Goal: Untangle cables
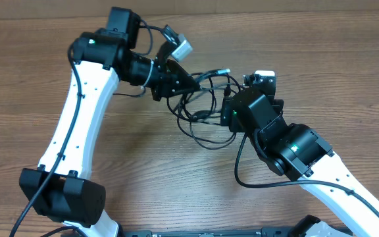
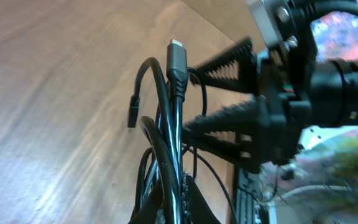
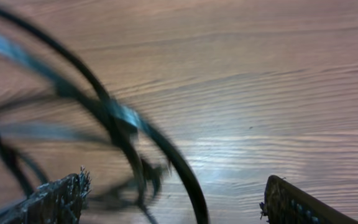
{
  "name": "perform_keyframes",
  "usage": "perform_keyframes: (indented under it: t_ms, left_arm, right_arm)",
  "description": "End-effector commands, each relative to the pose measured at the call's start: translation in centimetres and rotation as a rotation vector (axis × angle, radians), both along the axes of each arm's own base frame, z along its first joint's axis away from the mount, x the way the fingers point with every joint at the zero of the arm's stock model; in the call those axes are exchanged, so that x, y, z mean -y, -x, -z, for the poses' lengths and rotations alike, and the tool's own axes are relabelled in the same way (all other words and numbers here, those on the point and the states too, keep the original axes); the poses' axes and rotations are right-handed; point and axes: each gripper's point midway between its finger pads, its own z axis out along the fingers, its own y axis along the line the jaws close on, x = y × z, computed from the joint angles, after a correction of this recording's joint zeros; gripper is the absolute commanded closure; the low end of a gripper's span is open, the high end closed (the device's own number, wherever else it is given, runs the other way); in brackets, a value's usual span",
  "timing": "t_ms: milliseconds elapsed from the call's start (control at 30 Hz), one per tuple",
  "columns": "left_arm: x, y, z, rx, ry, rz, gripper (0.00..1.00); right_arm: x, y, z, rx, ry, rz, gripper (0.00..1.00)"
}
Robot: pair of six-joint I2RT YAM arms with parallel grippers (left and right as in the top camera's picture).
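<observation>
Bare wooden tabletop [image 1: 347, 59] spreads wide around both grippers and the cables between them, its far edge close behind the left arm [image 1: 77, 112]. The left gripper [image 1: 193, 81] pinches the tangled black cables [image 1: 202, 118]. The right gripper [image 3: 176, 186] gapes wide with loops crossing between its fingers, and a grey plug [image 2: 178, 59] sticks out beyond the left fingertips.

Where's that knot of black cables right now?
In the overhead view, the tangle of thin black cables sits near the middle of the wooden table, between the left gripper and the right gripper, close to both.
</observation>
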Motion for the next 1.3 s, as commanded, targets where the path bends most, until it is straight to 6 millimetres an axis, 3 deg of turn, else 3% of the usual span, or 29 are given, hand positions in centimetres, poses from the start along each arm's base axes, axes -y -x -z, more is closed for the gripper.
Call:
perform_keyframes:
  t_ms: [0,200,400,500,667,967,1267]
  left_arm:
    - [-2.1,-1.1,-2.7,-0.007,0.068,-0.094,0.96]
    - [-5.8,-2.7,-5.2,-0.038,0.220,-0.173,0.96]
    - [-7.5,-3.0,-6.5,-0.037,0.299,-0.191,0.96]
    - [-7.6,-2.6,-7.8,-0.019,0.374,-0.158,0.96]
    - [-8.2,-2.6,-8.9,0.028,0.426,-0.139,0.96]
    - [-10.3,-3.2,-10.0,0.206,0.467,-0.127,0.96]
    - [-10.5,-3.3,-10.1,0.210,0.467,-0.132,0.96]
  right_arm:
    - [-2.1,0.7,-0.4,-0.043,-0.110,-0.071,0.10]
    - [-5.9,1.9,-1.1,-0.130,-0.351,-0.135,0.10]
    - [-10.3,2.4,-4.9,-0.086,-0.561,-0.328,0.11]
    - [-11.3,2.4,-6.3,-0.086,-0.655,-0.335,0.14]
    - [-11.7,2.1,-7.2,-0.094,-0.741,-0.290,0.25]
    - [-9.9,0.5,-8.5,0.021,-0.715,-0.194,0.25]
    - [-8.0,-0.6,-8.4,0.068,-0.690,-0.071,0.27]
